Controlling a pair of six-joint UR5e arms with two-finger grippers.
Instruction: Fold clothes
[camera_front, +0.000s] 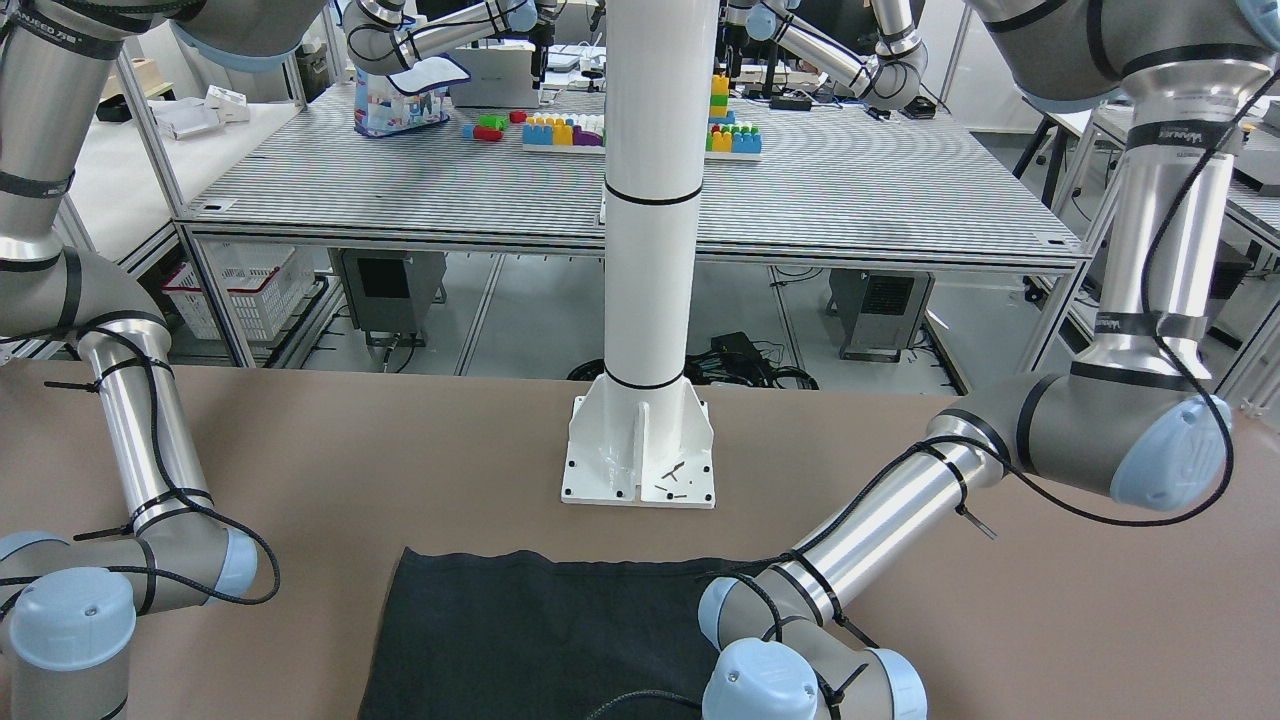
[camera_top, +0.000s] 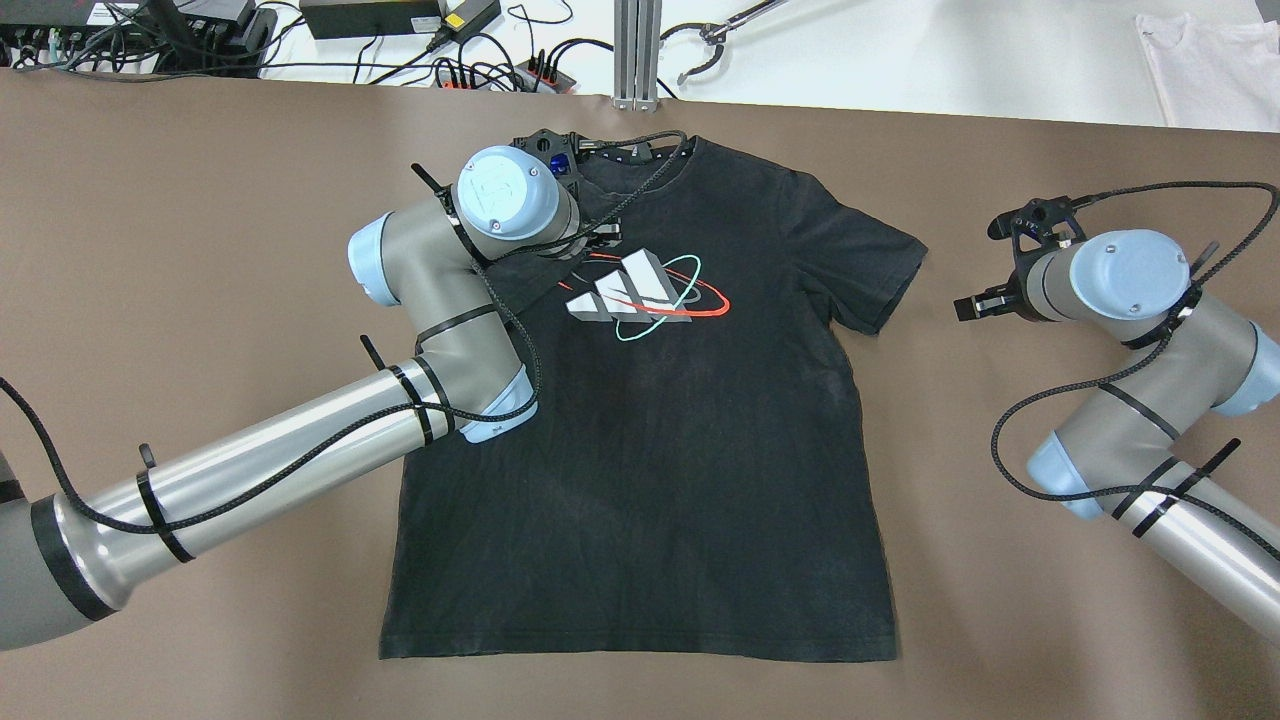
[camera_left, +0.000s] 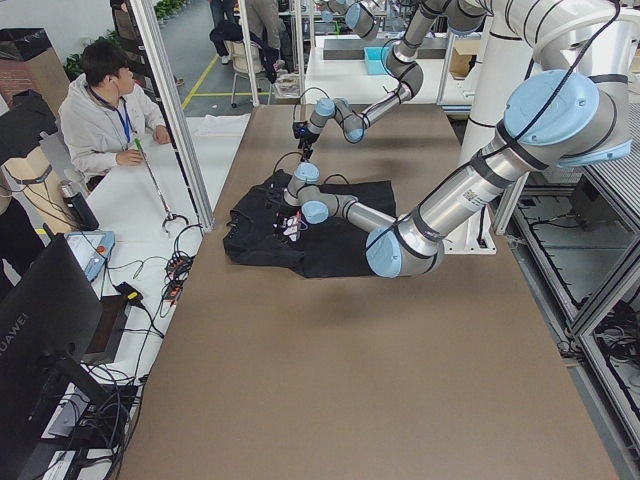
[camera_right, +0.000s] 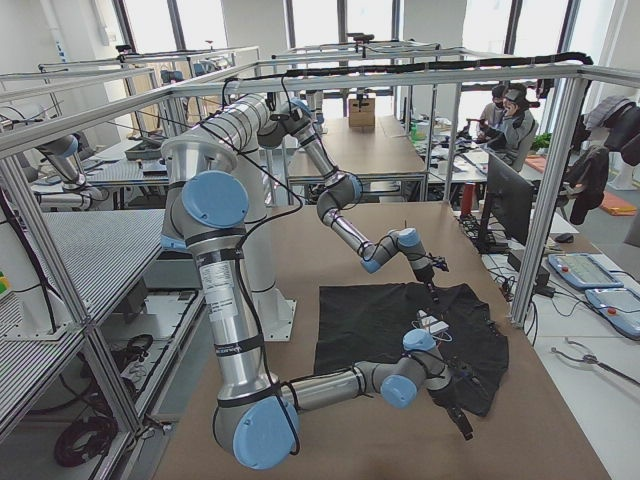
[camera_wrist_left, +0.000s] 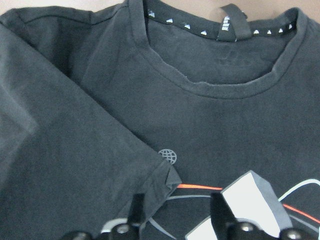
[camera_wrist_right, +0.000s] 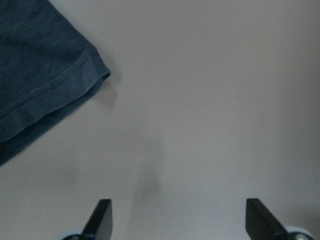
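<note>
The clothes are one black T-shirt (camera_top: 650, 450) with a grey, red and teal chest print, lying flat and face up on the brown table. Its sleeve on the overhead view's left is folded in over the chest. My left gripper (camera_wrist_left: 177, 212) hovers low over that folded sleeve's corner (camera_wrist_left: 167, 180), just below the collar (camera_wrist_left: 220, 90), and its fingers (camera_wrist_left: 136, 207) stand apart, gripping nothing. My right gripper (camera_wrist_right: 180, 220) is wide open above bare table, just off the other sleeve's hem (camera_wrist_right: 55, 95). In the overhead view the right gripper (camera_top: 975, 305) sits beside that sleeve.
A white pole (camera_front: 650, 200) on a bolted base plate (camera_front: 640, 450) stands at the table's robot side, just behind the shirt's hem (camera_front: 520, 560). Cables and power strips (camera_top: 480, 70) line the far edge. People (camera_left: 100, 110) sit beyond it.
</note>
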